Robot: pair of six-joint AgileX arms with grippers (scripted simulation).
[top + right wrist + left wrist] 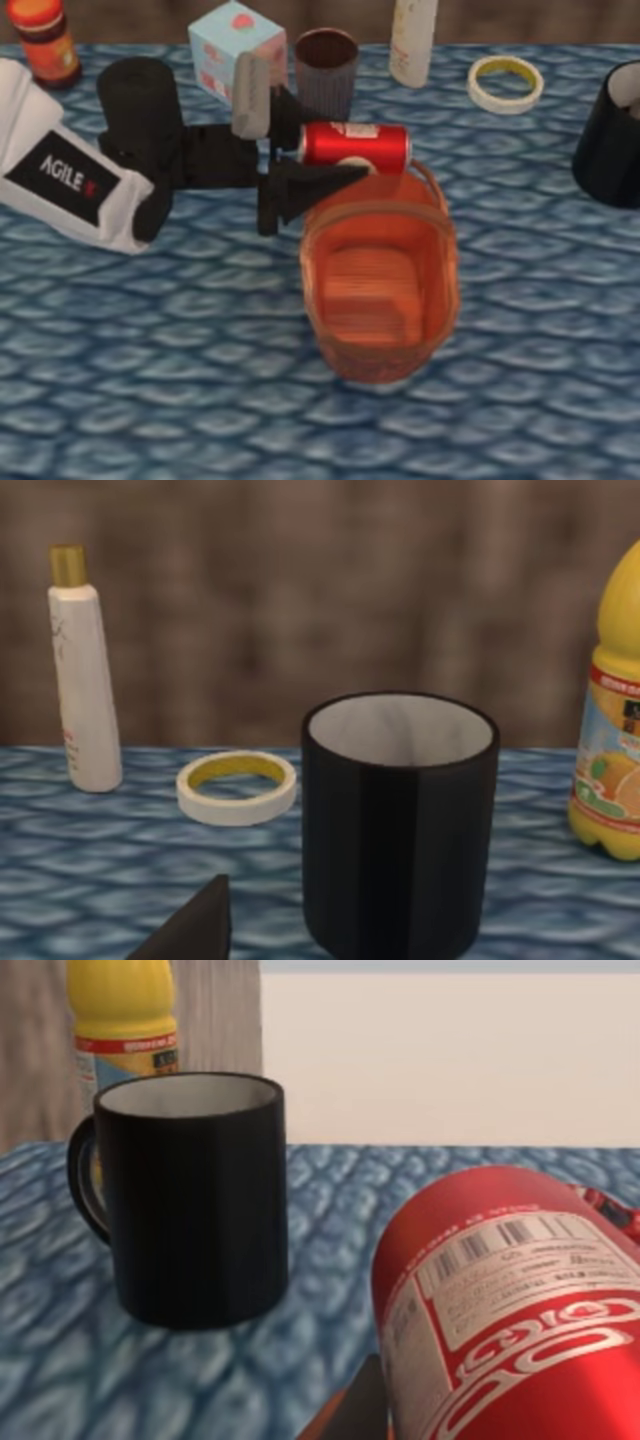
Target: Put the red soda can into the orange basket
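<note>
Left end effector (300, 165) closed around the red soda can (355, 146), can lying sideways over the orange basket (380, 290) far rim; right end effector's state unclear

A rendered tabletop test scene, not a lived-in room: a blue-patterned surface (150, 380) strewn with unrelated household goods, among them a black mug (195, 1200), tape roll (506, 82) and juice bottle (612, 720), before a flat brown backdrop (300, 590).
</note>
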